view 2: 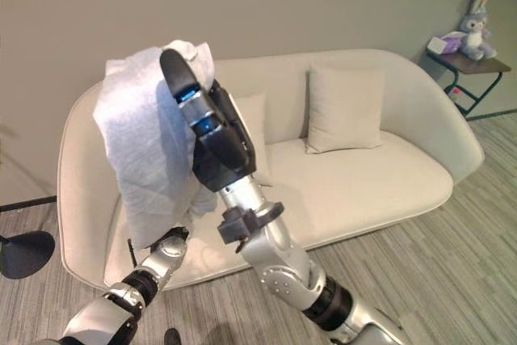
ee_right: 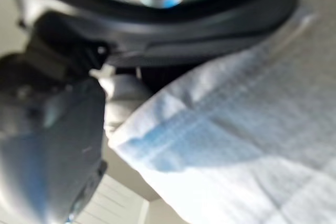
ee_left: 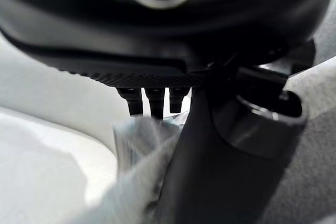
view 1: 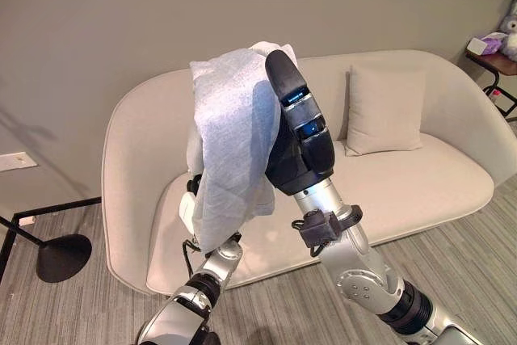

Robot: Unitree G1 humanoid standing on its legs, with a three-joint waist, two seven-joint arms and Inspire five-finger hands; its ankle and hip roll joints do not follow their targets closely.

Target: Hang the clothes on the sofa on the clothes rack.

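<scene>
A light grey garment (view 1: 230, 143) hangs in the air before the cream sofa (view 1: 452, 175), draped over my raised right hand (view 1: 300, 131). That hand stands upright with its dark back toward the camera, and the cloth (view 2: 145, 143) falls down its left side. In the right wrist view the cloth (ee_right: 247, 129) lies right against the hand. My left hand (view 1: 191, 199) is up behind the lower part of the hanging garment, mostly covered by it. The left wrist view has a fold of the cloth (ee_left: 139, 150) just past the hand.
The sofa holds a pale cushion (view 1: 385, 111), with a second cushion (view 2: 252, 131) behind my right hand. A black floor lamp base (view 1: 63, 256) and a low black bar (view 1: 56, 206) are at the left. A side table (view 2: 464, 61) with a plush rabbit (view 2: 475, 22) stands at the right.
</scene>
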